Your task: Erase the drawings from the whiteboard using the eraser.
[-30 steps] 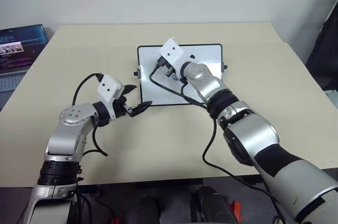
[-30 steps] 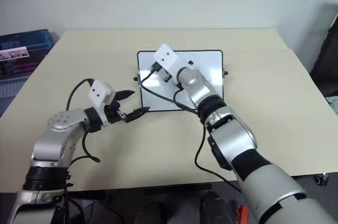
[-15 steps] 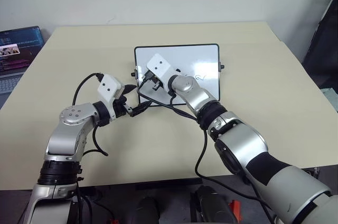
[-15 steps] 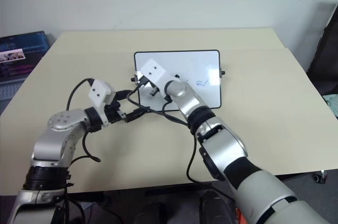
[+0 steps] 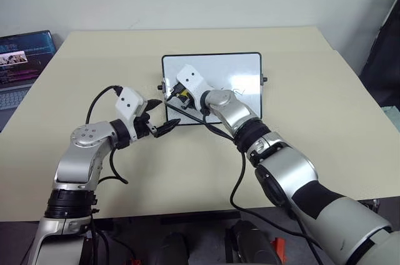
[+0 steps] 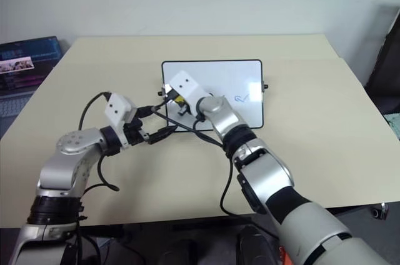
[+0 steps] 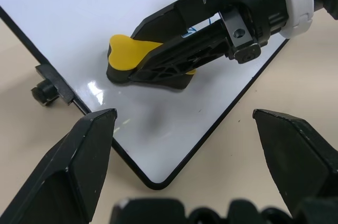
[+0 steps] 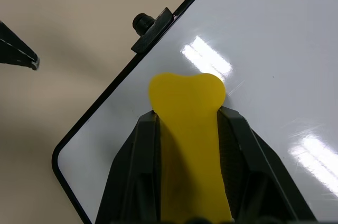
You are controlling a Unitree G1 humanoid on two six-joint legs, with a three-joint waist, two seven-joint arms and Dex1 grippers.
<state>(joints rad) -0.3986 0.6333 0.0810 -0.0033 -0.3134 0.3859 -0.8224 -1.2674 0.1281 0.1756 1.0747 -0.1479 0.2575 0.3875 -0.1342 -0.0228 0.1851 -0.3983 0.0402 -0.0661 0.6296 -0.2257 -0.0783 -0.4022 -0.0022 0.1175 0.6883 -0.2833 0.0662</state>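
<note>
Right arm (image 5: 215,99) presses eraser (image 7: 129,57) onto whiteboard (image 5: 247,68)

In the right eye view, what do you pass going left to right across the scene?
Laptop → left hand → eraser in the right hand → blue drawings → whiteboard's right knob.

Right claw on the whiteboard, left claw beside it

The whiteboard (image 6: 234,77) lies on the beige counter (image 6: 312,127). The right claw (image 6: 175,100) grips the yellow eraser (image 6: 178,99) over the board's 8 o'clock area; blue drawings (image 6: 240,97) sit toward 4 o'clock. The left claw (image 6: 156,125), fingers apart, hovers at the board's 7 o'clock corner. A laptop (image 6: 25,59) stands at the counter's 10 o'clock.
</note>
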